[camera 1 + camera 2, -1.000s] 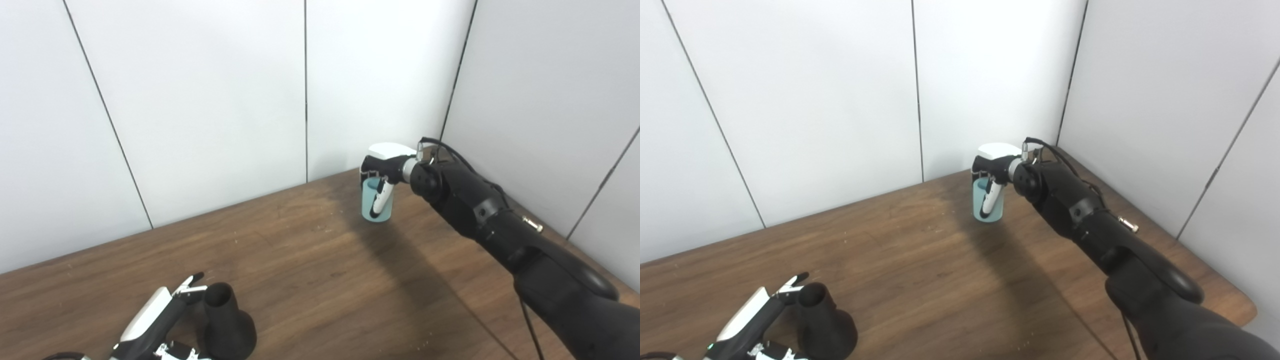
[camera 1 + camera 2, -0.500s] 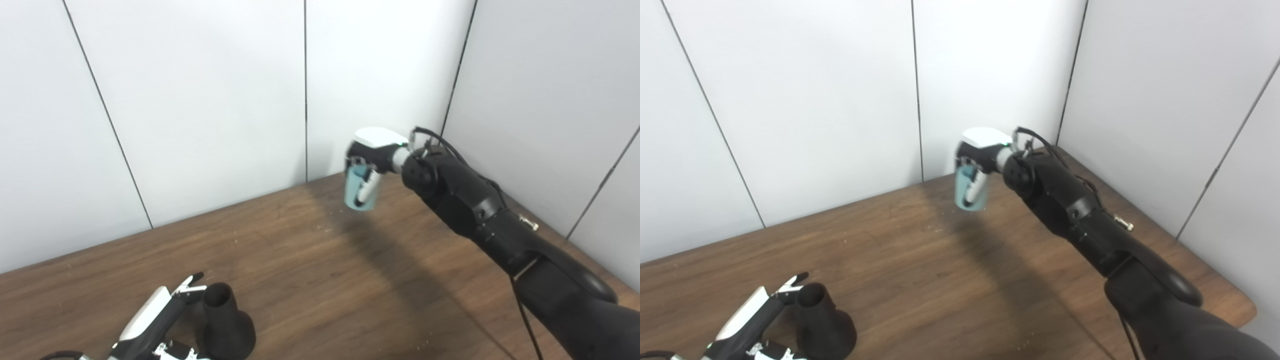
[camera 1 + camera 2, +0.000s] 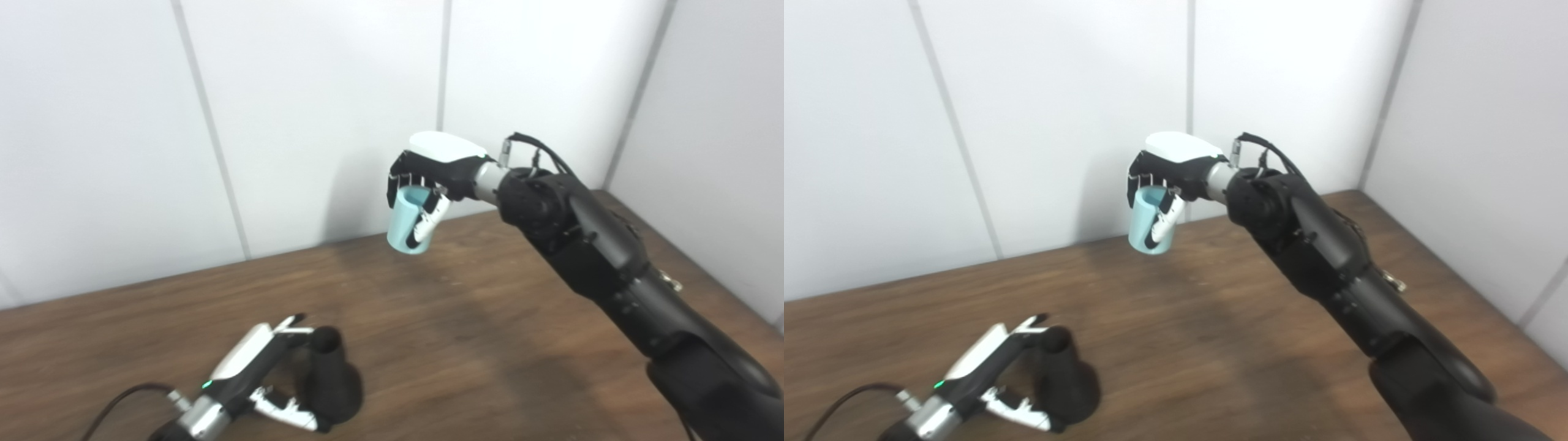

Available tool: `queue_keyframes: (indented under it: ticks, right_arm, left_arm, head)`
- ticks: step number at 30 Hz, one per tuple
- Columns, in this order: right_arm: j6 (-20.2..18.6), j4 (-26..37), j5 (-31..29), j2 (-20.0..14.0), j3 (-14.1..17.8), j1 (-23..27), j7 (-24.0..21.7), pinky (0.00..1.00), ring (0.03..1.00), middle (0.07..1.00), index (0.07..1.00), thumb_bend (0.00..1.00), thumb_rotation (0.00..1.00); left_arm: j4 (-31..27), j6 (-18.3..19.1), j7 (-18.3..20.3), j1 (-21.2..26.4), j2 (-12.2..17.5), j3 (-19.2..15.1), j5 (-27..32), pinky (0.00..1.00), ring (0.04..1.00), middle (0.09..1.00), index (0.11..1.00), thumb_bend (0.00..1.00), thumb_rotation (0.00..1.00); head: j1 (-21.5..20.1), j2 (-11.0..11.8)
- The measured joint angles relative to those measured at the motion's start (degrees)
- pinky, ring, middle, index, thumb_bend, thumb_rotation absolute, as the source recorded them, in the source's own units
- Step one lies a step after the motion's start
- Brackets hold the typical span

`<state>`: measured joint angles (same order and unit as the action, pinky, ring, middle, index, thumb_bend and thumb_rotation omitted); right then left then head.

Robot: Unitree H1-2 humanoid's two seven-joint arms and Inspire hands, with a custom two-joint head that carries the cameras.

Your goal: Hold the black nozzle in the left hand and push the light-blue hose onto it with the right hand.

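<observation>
Nearest the camera, at the lower left, the left hand [image 3: 257, 380] is lying low over the brown wooden worktop [image 3: 465, 343], its fingers [image 3: 288, 413] curling around the black nozzle [image 3: 331, 383]. The upper fingers are reaching along the narrow top of the nozzle and the lower ones are wrapping its flared base, so the hand is gripping it. The nozzle is standing upright on the worktop, wide end down and narrow open end up. A black cable [image 3: 839, 407] is trailing from the wrist toward the bottom edge.

Farther back, the black right arm [image 3: 612, 269] is stretching up and leftward from the lower right corner across the worktop. At its end the right hand [image 3: 1167, 174], with its white back plate facing up, is holding the light-blue hose [image 3: 1150, 226], a short tube-like piece with its open top showing between the closed fingers [image 3: 1164, 223]. The hose is hanging in the air above the far part of the worktop, clear of the surface and well apart from the nozzle, tilting slightly.

Behind everything, white wall panels [image 3: 306, 110] are rising from the far edge of the worktop.
</observation>
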<state>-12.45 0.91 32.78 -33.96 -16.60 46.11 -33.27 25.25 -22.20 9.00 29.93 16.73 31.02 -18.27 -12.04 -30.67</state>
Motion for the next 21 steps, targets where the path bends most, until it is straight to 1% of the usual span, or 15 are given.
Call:
queue_keyframes:
  ticks: [3,5,7,10,12,15,16,18,21]
  right_arm:
    - [-0.66,3.07,-1.23,0.06,0.08,0.74,-2.46,0.39,0.477,0.471,0.463,0.50,0.00]
    - [-0.81,4.48,-2.12,0.09,0.27,1.25,-3.55,0.39,0.477,0.471,0.463,0.50,0.00]
    - [-1.10,5.44,-3.26,0.35,0.72,1.76,-4.54,0.37,0.474,0.483,0.464,0.50,0.00]
    - [-2.12,8.06,-5.55,0.76,1.12,1.98,-6.50,0.36,0.471,0.488,0.470,0.50,0.00]
    - [-3.19,10.66,-6.81,1.04,1.17,1.99,-7.86,0.35,0.469,0.487,0.472,0.50,0.00]
    - [-3.95,12.78,-8.32,1.37,1.18,2.49,-8.97,0.36,0.461,0.484,0.476,0.50,0.00]
    - [-4.22,13.12,-8.65,1.36,1.24,2.58,-9.28,0.36,0.460,0.482,0.479,0.50,0.00]
    - [-5.47,14.27,-9.48,1.36,1.25,2.58,-10.23,0.36,0.457,0.481,0.483,0.50,0.00]
    - [-5.87,15.44,-11.67,1.37,1.18,2.66,-11.44,0.35,0.459,0.483,0.487,0.50,0.00]
  left_arm:
    - [-0.65,1.54,0.00,0.41,-0.31,0.22,-1.08,1.00,0.633,0.495,0.476,0.53,0.00]
    - [-0.91,2.81,0.01,0.86,-0.59,0.48,-1.88,1.00,0.633,0.495,0.476,0.53,0.00]
    - [-1.38,4.36,0.05,1.25,-0.92,0.68,-2.33,1.00,0.642,0.504,0.472,0.52,0.00]
    - [-2.02,7.07,0.09,2.06,-1.63,1.13,-3.68,1.00,0.644,0.497,0.475,0.53,0.00]
    - [-2.02,9.21,0.16,3.01,-2.25,1.79,-4.65,1.00,0.643,0.491,0.478,0.53,0.00]
    - [-2.00,12.70,0.43,4.25,-3.30,2.53,-6.32,1.00,0.642,0.491,0.478,0.53,0.00]
    - [-2.00,13.35,0.50,4.51,-3.60,2.61,-6.56,1.00,0.639,0.491,0.478,0.53,0.00]
    - [-2.01,14.38,0.64,4.81,-3.92,2.69,-6.59,1.00,0.635,0.490,0.479,0.53,0.00]
    - [-2.07,15.16,0.73,4.97,-4.17,2.79,-6.61,1.00,0.637,0.497,0.476,0.53,0.00]
  head:
    - [4.38,-1.23]
    - [4.40,-1.23]
    - [7.99,-2.46]
    - [9.75,-3.07]
    - [9.76,-3.08]
    - [10.55,-3.43]
    - [11.51,-3.86]
    - [11.95,-4.13]
    - [12.57,-4.57]
